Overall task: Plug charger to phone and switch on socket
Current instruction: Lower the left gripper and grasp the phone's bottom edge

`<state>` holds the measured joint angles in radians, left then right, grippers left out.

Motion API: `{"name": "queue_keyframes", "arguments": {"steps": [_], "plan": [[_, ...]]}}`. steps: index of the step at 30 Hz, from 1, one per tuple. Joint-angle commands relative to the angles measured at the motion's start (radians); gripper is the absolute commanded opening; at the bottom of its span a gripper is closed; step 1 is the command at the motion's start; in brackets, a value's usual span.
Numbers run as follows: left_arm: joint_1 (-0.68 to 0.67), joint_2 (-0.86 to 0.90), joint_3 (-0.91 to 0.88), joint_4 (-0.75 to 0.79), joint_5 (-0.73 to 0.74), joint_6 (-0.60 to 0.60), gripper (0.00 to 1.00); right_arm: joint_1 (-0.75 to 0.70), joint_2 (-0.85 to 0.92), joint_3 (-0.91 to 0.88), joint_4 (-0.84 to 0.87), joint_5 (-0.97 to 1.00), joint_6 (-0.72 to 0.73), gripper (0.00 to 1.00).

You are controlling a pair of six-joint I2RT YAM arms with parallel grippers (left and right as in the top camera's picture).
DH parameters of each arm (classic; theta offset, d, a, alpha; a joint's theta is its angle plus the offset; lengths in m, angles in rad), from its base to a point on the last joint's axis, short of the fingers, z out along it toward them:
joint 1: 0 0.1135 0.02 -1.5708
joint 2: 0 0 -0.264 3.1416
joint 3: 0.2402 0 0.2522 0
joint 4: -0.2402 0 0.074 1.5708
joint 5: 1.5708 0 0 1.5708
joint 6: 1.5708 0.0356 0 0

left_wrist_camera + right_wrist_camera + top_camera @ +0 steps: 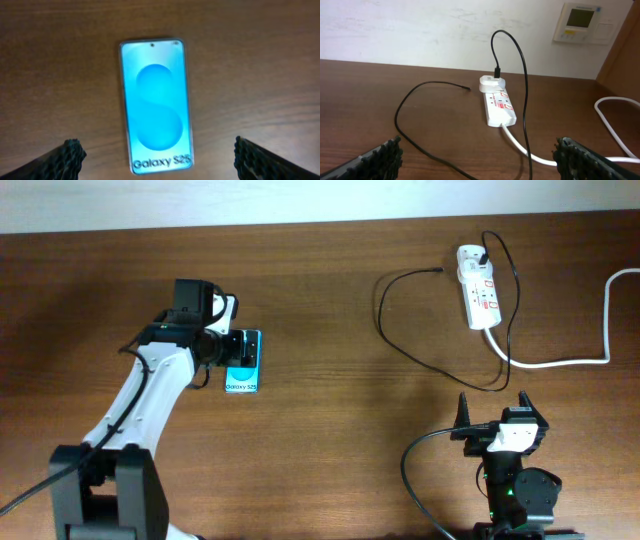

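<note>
The phone (243, 363) lies flat on the brown table, cyan screen up, also in the left wrist view (156, 105). My left gripper (238, 345) hovers over its far end, open and empty, with fingertips wide apart either side (160, 160). The socket (477, 285) is a white strip at the back right, also in the right wrist view (497, 102). The charger cable (385, 320) loops on the table, its connector tip (441, 270) lying loose and its plug in the socket's far end (496, 74). My right gripper (493, 412) is open and empty at the front right (480, 157).
The socket's thick white cord (590, 330) runs right and off the table's edge. A white wall lies behind the table with a wall panel (580, 22) at the right. The right arm's black cable (420, 480) curls at the front.
</note>
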<state>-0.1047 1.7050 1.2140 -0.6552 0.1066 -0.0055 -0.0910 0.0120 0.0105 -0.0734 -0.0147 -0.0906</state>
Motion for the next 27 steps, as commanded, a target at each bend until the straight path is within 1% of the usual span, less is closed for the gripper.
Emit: {"name": "queue_keyframes", "arguments": {"steps": [1,5,9,10,12,20,21,23,27], "plan": [[-0.001,0.054,0.015,0.02,-0.073,-0.011,0.99,-0.005,-0.006,-0.005,-0.006,0.008,-0.006,0.98],[-0.007,0.135,0.015,0.071,-0.069,-0.037,0.99,-0.005,-0.006,-0.005,-0.006,0.008,-0.006,0.98],[-0.066,0.207,0.015,0.118,-0.07,-0.035,0.99,-0.005,-0.006,-0.005,-0.006,0.008,-0.006,0.98],[-0.084,0.216,0.015,0.13,-0.084,-0.036,0.99,-0.005,-0.006,-0.005,-0.006,0.008,-0.006,0.98],[-0.098,0.225,0.015,0.135,-0.158,-0.036,0.99,-0.005,-0.006,-0.005,-0.006,0.008,-0.006,0.98],[-0.098,0.31,0.015,0.173,-0.177,-0.037,0.99,-0.005,-0.006,-0.005,-0.006,0.008,-0.007,0.98],[-0.098,0.32,0.015,0.172,-0.205,-0.064,0.99,-0.005,-0.006,-0.005,-0.006,0.008,-0.006,0.98],[-0.097,0.332,0.015,0.154,-0.217,-0.126,0.99,-0.005,-0.006,-0.005,-0.006,0.008,-0.007,0.99],[-0.091,0.332,0.015,0.13,-0.217,-0.134,0.99,-0.005,-0.006,-0.005,-0.006,0.008,-0.006,0.98]]}}
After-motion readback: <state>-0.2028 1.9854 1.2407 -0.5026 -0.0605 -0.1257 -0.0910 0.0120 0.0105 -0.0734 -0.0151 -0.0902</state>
